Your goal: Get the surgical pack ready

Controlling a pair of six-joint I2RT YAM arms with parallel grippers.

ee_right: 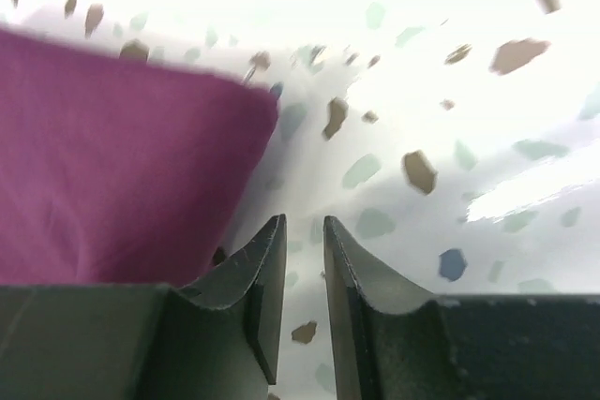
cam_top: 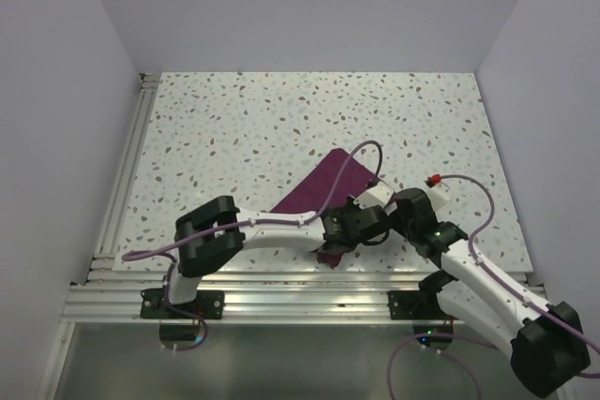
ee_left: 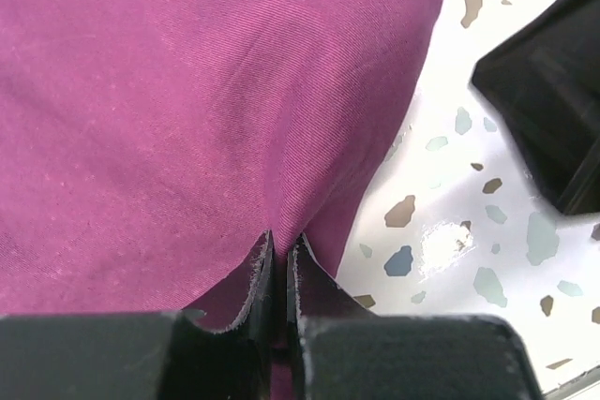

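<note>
The surgical pack (cam_top: 330,183) is a plum-maroon fabric bundle lying slantwise on the speckled table near the front middle. It fills most of the left wrist view (ee_left: 206,91) and shows at the left of the right wrist view (ee_right: 122,156). My left gripper (cam_top: 349,224) is at the pack's near end, and in the left wrist view (ee_left: 283,236) its jaws are pinched shut on a fold of the fabric. My right gripper (cam_top: 392,201) is just right of the pack, low over bare table. In the right wrist view (ee_right: 303,222) its jaws stand a narrow gap apart with nothing between them.
The right gripper's black body (ee_left: 553,110) is close on the right of the left gripper. A small red cable end (cam_top: 433,180) hangs by the right arm. Aluminium rails (cam_top: 122,185) run along the table's left and near edges. White walls enclose the table.
</note>
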